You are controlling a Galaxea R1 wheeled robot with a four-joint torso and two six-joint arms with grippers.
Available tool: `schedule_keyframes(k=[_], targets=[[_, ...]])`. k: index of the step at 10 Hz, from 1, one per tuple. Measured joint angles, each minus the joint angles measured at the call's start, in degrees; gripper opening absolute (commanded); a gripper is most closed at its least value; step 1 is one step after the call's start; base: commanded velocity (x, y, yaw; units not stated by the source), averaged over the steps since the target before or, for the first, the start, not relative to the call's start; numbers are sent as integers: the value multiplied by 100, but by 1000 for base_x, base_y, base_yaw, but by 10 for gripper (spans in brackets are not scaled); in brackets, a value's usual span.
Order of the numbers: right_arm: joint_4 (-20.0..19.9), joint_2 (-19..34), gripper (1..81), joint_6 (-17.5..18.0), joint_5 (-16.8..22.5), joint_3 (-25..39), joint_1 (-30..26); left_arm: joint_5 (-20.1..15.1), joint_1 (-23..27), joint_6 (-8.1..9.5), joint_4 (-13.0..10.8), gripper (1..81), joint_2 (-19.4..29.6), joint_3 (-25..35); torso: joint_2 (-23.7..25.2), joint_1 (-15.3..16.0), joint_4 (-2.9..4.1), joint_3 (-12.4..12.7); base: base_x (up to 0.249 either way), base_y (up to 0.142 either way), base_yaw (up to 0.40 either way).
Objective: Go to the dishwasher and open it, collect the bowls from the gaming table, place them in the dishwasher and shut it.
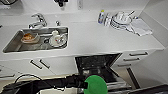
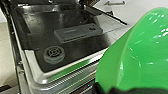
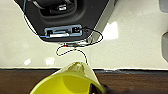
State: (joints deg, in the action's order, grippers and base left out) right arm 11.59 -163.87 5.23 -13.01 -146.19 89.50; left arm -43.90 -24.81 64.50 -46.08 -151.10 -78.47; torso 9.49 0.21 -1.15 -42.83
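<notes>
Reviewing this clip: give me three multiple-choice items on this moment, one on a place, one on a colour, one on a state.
1. Where is the dish soap bottle?
A. In the sink
B. On the counter by the stacked plates
C. On the floor

2. What colour is the bowl at the left arm?
A. Green
B. Orange
C. Blue

3. How does the dishwasher stand?
A. Shut
B. Door open
C. Door removed

Answers: 1 B, it stands left of the plates. 2 A, bright green in head and left wrist views. 3 B, its dark inside and lowered door show.
</notes>
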Motion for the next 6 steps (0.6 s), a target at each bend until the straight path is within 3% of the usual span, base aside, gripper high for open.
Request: schedule_keyframes(k=[3,5,6], targets=[[0,-44,10,0,-5,-9,0,-91,529,137,2,10,-584,-74,-2,2,0,0,0,0,0],[0,-61,10,0,-2,-12,0,-127,613,176,0,10,-975,-336,-5,4,0,0,0,0,0],[-2,-83,10,0,-7,-20,0,-91,612,208,-20,811,-1165,-472,-5,4,0,0,0,0,0]])
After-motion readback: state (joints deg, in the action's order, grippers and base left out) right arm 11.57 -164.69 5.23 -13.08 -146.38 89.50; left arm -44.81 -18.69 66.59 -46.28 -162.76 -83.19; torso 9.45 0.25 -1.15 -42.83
